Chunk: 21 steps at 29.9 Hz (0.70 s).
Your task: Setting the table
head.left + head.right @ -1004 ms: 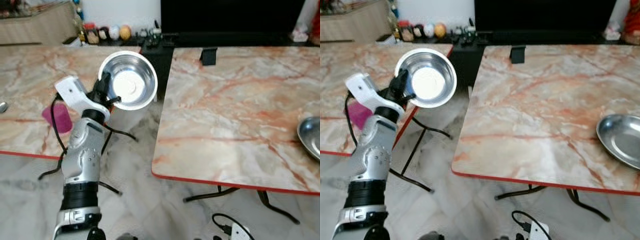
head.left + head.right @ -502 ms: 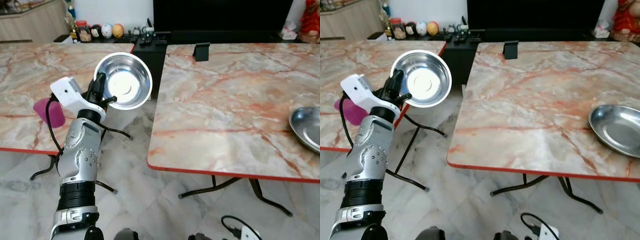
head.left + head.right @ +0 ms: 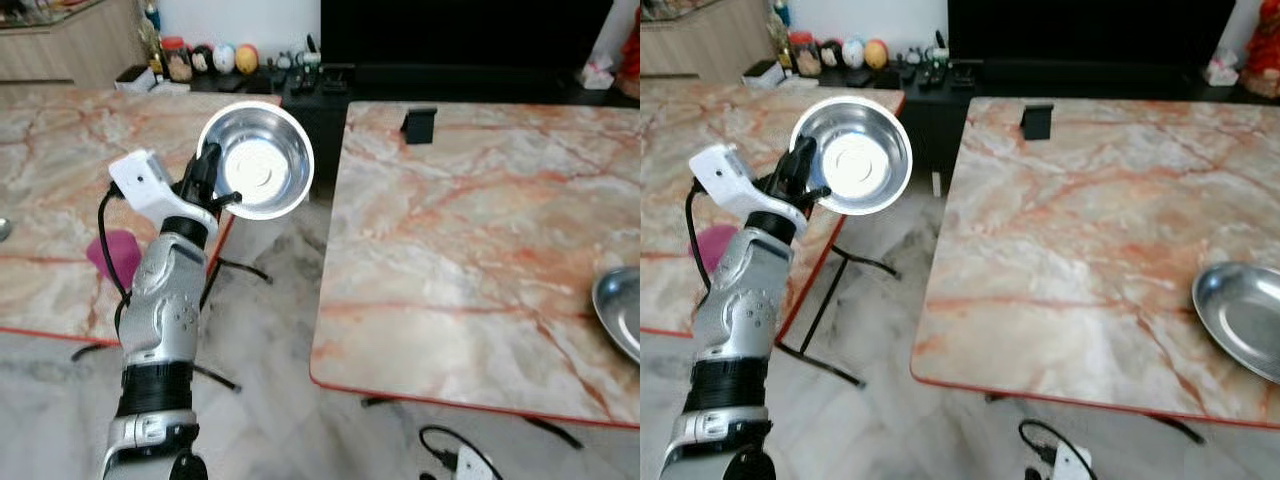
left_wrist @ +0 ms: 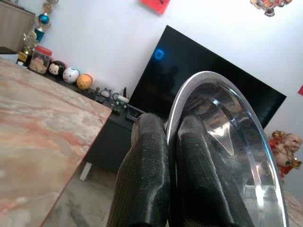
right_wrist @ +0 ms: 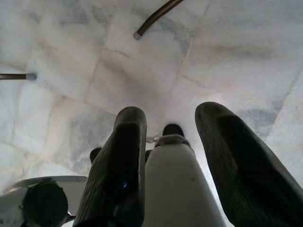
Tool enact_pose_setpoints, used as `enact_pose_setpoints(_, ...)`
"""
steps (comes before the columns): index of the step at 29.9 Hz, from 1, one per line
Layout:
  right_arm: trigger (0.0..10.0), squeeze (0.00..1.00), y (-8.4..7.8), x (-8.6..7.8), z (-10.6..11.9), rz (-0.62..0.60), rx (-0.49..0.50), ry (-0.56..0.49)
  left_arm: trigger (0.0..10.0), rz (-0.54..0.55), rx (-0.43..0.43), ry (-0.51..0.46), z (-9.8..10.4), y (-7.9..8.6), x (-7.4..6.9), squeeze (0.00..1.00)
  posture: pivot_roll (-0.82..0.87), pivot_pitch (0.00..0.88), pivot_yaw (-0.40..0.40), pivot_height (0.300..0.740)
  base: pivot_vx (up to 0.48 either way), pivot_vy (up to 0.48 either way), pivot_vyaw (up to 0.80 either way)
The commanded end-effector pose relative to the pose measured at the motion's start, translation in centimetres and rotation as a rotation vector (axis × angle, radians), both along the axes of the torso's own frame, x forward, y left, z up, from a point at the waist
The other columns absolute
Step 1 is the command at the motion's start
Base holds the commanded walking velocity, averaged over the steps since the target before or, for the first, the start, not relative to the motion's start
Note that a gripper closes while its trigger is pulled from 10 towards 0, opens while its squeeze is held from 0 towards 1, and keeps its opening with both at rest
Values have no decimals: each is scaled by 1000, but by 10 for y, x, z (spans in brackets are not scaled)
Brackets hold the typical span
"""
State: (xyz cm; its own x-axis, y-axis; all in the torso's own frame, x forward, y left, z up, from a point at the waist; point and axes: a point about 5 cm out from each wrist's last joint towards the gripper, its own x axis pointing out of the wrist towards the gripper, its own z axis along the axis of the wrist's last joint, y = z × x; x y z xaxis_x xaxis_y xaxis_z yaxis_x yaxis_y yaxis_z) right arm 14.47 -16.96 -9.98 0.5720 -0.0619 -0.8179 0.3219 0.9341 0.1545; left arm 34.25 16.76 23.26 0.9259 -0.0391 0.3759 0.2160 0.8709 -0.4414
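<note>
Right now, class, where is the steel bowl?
The steel bowl is held up by its rim in the left gripper, over the gap between the two tables.

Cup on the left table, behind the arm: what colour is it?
Pink, or magenta. The cup shows best in the left eye view.

Left arm raised, left gripper (image 3: 212,180) fingers pinched together on a bowl (image 3: 256,160) rim. Right gripper (image 5: 173,156) hangs low, fingers apart.

silver left arm (image 3: 162,310) with screws, black wrist band, white camera housing (image 3: 145,185), looping black cable (image 3: 108,250), black ribbed fingers (image 4: 142,184)
</note>
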Motion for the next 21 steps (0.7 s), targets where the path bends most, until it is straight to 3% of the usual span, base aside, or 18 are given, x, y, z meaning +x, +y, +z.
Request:
enact_pose_setpoints(1,10000,0,2,-5,-2,0,2,26,10000,-18,2,-30,9,-2,-1,0,6,0,18,740,0,0,0)
enact_pose_setpoints(7,10000,0,11,-8,-4,14,10,43,10000,-37,10,-24,8,-5,-2,0,5,0,18,740,0,0,0)
enact_pose_setpoints(12,10000,0,10,-8,-4,7,11,34,10000,-32,15,-28,8,-5,-2,0,5,0,17,740,0,-399,0)
enact_pose_setpoints(17,10000,0,-4,-10,-4,-2,-2,35,10000,-33,12,-26,8,-5,-2,0,5,0,14,740,0,0,0)
enact_pose_setpoints(21,10000,0,-12,-24,-7,-7,-7,52,10000,-33,11,-25,7,-5,-2,0,4,0,13,740,0,-120,0)
